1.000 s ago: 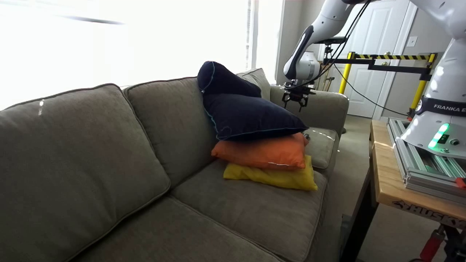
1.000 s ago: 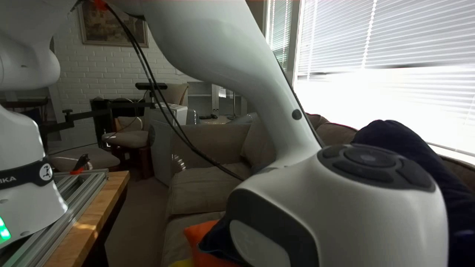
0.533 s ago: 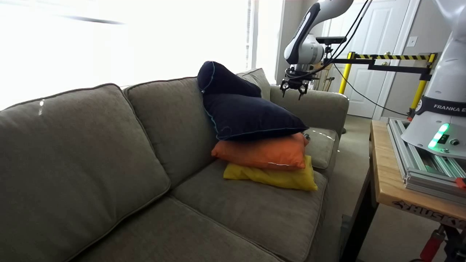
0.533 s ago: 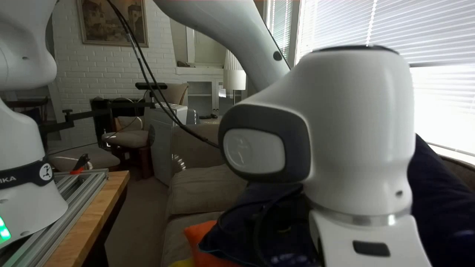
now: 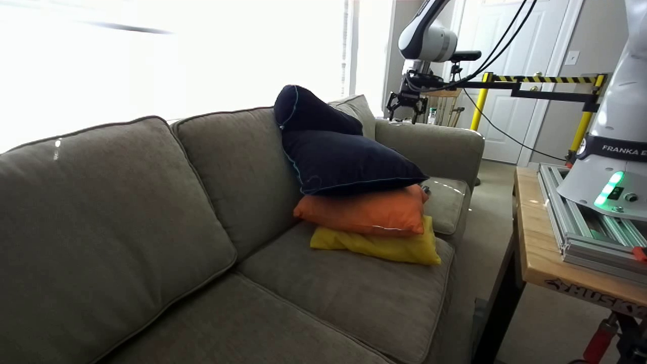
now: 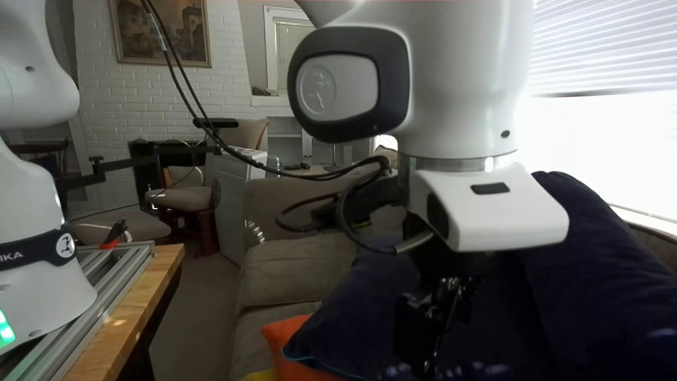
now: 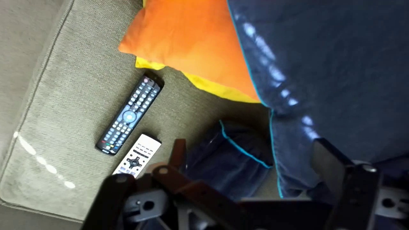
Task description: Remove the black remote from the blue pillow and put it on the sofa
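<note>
The black remote point(image 7: 129, 115) lies on the sofa seat point(image 7: 70, 95) in the wrist view, clear of the pillows. The large navy blue pillow point(image 7: 335, 64) fills the right of that view. It also shows in both exterior views point(image 5: 349, 156) point(image 6: 359, 317), on top of an orange pillow. The grey-green sofa point(image 5: 313, 288) stands under the pillows. My gripper point(image 7: 249, 147) is open, with nothing between its fingers. In an exterior view the gripper point(image 5: 403, 115) hangs high above the sofa's far end, beyond the blue pillow, touching nothing.
A white remote point(image 7: 137, 156) lies beside the black one. Another navy piece with cyan piping point(image 7: 227, 159) lies on the seat below my fingers. An orange pillow point(image 5: 364, 210) rests on a yellow pillow point(image 5: 379, 245). The sofa arm point(image 5: 429, 146) rises at the far end.
The arm and gripper have risen well above the sofa. The gripper looks open throughout. The pillows have not moved.
</note>
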